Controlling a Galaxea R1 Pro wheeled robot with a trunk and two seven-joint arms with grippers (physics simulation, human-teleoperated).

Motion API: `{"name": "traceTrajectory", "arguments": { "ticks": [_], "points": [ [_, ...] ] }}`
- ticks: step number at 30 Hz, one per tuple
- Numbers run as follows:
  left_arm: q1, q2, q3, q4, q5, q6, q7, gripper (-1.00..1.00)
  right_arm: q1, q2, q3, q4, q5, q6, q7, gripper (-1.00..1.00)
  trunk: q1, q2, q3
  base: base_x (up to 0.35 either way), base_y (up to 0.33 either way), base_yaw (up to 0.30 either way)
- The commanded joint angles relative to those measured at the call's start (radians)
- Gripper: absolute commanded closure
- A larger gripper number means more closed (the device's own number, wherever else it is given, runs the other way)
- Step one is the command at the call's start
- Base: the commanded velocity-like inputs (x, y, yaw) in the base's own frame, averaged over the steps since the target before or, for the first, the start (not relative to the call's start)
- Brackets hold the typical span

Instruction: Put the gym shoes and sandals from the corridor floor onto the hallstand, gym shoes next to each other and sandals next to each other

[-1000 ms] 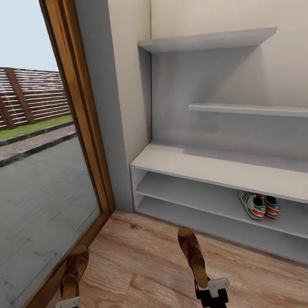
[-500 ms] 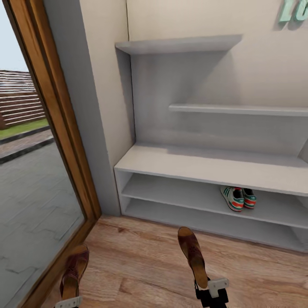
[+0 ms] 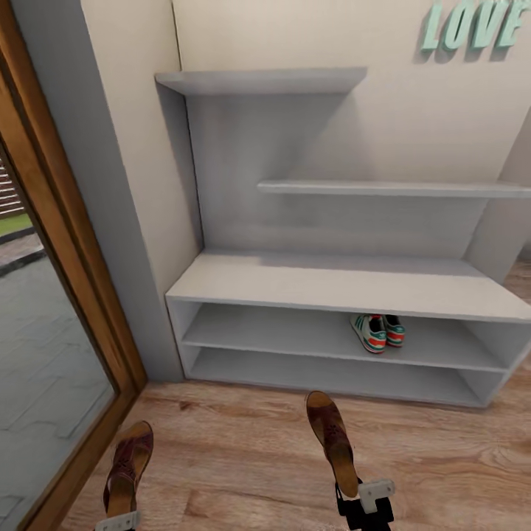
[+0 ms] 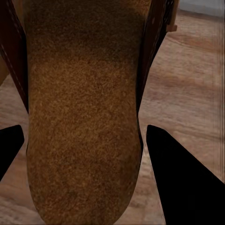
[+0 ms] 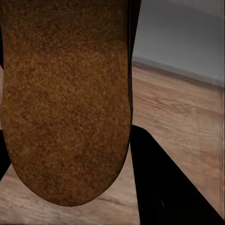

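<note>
Both sandals aloft; sneakers shelved

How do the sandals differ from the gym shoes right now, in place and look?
The two sandals are off the floor, one in the right gripper, one in the left gripper, apart; the gym shoes sit side by side on the rack's upper open shelf. Sandals are brown; gym shoes white, green and red.

Count, head view:
- Sandals: 2, a left sandal and a right sandal.
- Gym shoes: 2.
- Hallstand: 1, with 2 open lower shelves and 2 stepped upper shelves.
- Grippers: 2, the left gripper and the right gripper.
</note>
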State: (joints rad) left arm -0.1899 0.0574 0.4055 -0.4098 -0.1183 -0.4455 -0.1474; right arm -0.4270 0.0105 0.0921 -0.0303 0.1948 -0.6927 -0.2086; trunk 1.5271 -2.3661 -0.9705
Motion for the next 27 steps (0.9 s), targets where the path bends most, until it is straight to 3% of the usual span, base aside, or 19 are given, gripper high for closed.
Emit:
{"name": "traceTrajectory", "arguments": {
  "ticks": [1,12,21,27],
  "points": [
    [-0.001,-0.001,0.009,0.0,-0.012,-0.004,-0.004,1.0,-0.001,0.001,0.008,0.001,0.002,-0.001,-0.009,1.0,0.0,0.0,-0.001,0.0,0.0,-0.273],
    [-0.001,-0.001,0.009,0.0,-0.012,-0.004,-0.004,1.0,-0.001,0.002,0.008,0.001,0.002,-0.001,-0.009,1.0,0.0,0.0,-0.001,-0.005,0.0,-0.277],
    [-0.001,-0.001,0.009,0.0,-0.012,-0.004,-0.004,1.0,-0.001,0.002,0.008,0.001,0.002,-0.001,-0.01,1.0,0.0,0.0,-0.001,-0.174,0.037,-0.271],
    [-0.001,-0.001,0.009,0.0,-0.012,-0.004,-0.004,1.0,-0.001,0.001,0.008,0.001,0.002,-0.001,-0.009,1.0,0.0,0.0,-0.001,-0.009,0.002,-0.039]
  ]
}}
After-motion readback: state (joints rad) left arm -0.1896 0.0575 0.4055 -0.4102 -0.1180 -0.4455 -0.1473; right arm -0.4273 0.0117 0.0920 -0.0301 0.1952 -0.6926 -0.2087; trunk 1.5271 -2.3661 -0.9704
